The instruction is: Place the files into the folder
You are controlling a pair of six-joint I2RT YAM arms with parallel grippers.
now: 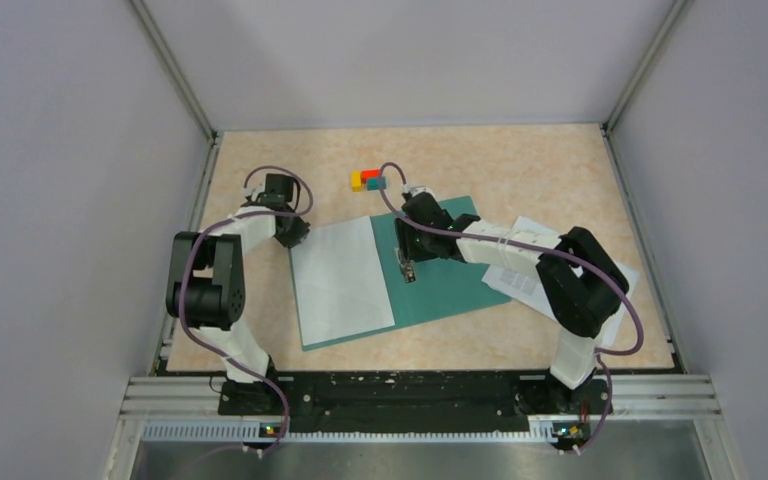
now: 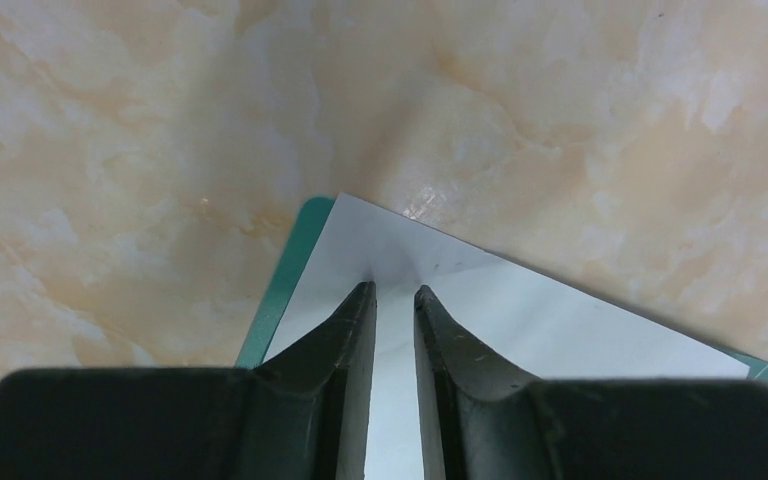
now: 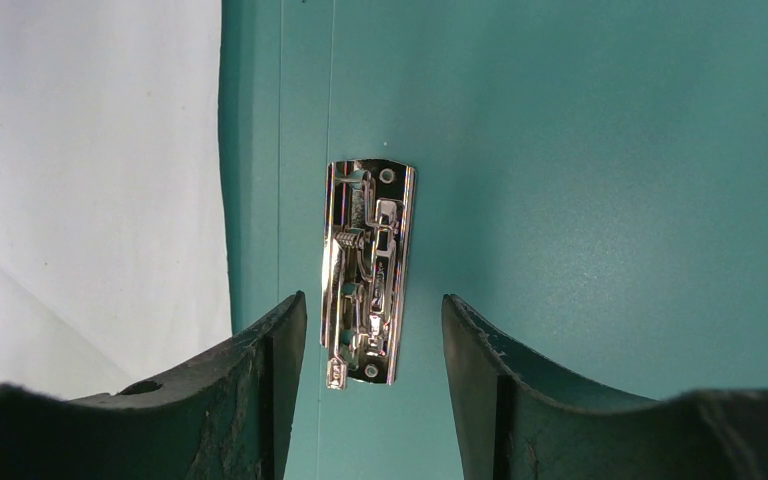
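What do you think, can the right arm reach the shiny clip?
Probably yes. The right gripper hangs over the metal clip on the folder, its jaws open on either side of it, and nothing lies between them.

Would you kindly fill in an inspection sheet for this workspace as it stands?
Surface: beige marbled tabletop.
Job's things: teal folder open flat, one white sheet on its left half, metal clip bare; more sheets under the right arm.
Clutter: yellow, red and teal blocks beyond the folder.
Grippers: left gripper on the sheet's far corner, grip unclear; right gripper open over the clip.
Cables: purple cable along each arm, no snag seen.
Surroundings: grey walls only.
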